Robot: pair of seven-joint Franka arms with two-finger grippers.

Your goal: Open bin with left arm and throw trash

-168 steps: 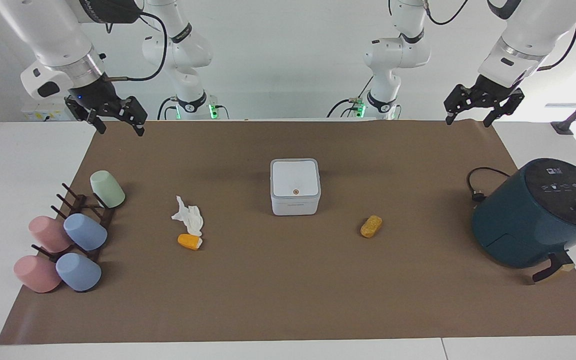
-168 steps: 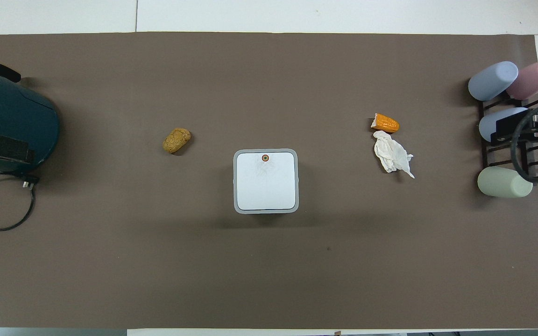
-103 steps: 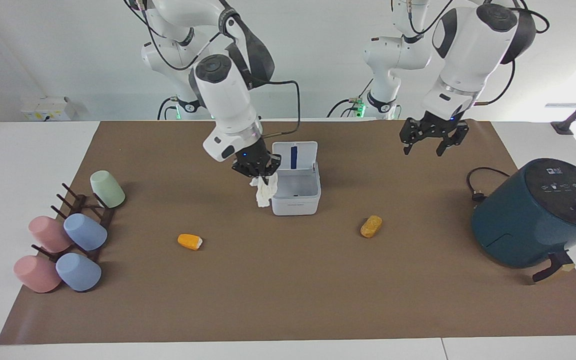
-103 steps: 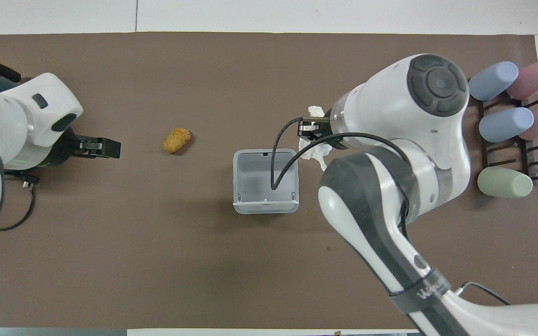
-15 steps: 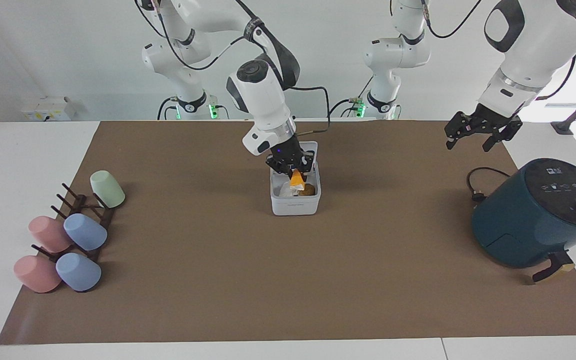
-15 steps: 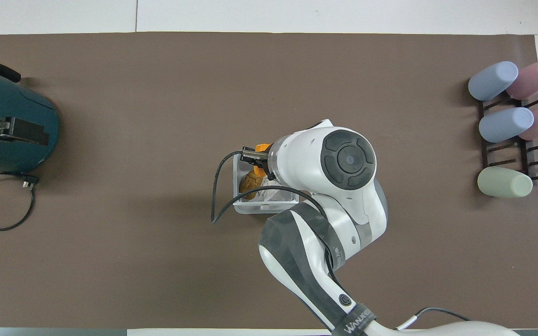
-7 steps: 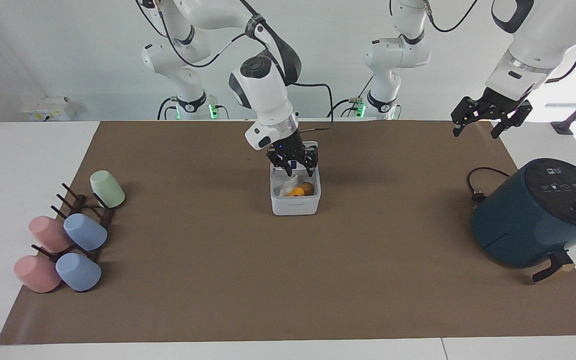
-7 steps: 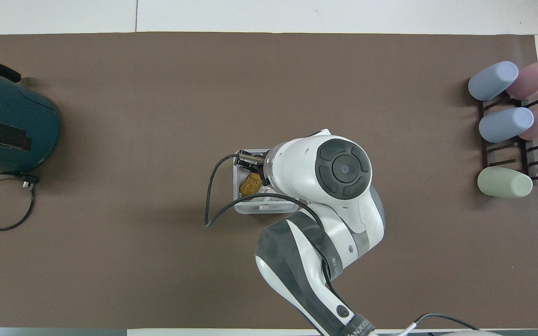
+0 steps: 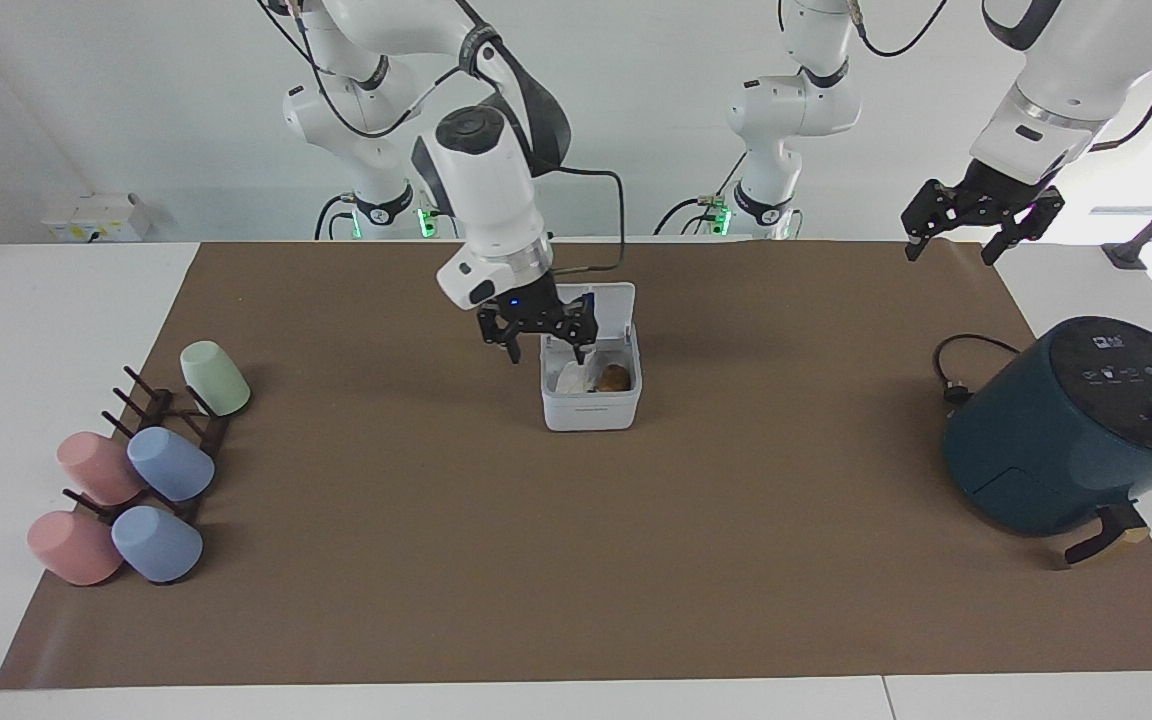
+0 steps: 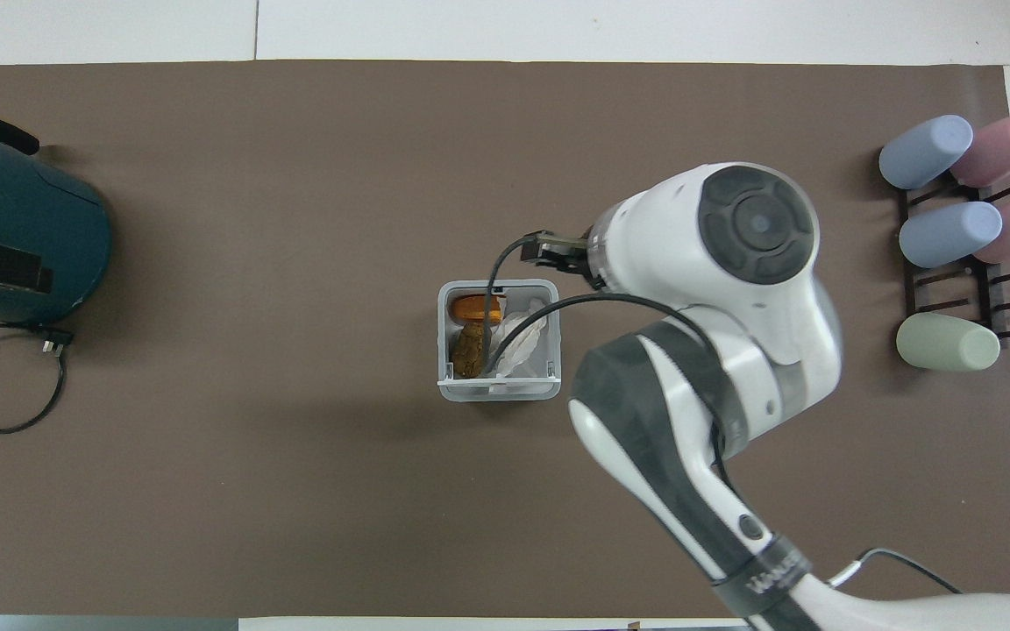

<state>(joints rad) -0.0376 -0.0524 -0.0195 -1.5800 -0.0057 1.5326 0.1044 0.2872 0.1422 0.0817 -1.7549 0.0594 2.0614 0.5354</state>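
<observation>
The white bin [image 9: 591, 412] stands in the middle of the brown mat with its lid [image 9: 614, 305] open and upright on the side nearer the robots. In the overhead view the bin [image 10: 499, 392] holds the orange lump [image 10: 470, 307], the yellow-brown lump [image 10: 470, 350] and the white tissue [image 10: 524, 340]. In the facing view only the tissue [image 9: 572, 380] and the yellow-brown lump [image 9: 616, 378] show. My right gripper [image 9: 546, 352] is open and empty, raised over the bin's edge toward the right arm's end. My left gripper [image 9: 981, 238] is open and empty, held high by the left arm's corner of the mat.
A dark teal air fryer [image 9: 1066, 430] with its cable [image 9: 956, 372] stands at the left arm's end. A rack with several pastel cups [image 9: 146, 470] lies at the right arm's end. The right arm [image 10: 715, 350] covers the mat beside the bin in the overhead view.
My right gripper let the orange lump fall into the bin, opened, and moved off toward the right arm's end. My left gripper drew back a little toward the robots.
</observation>
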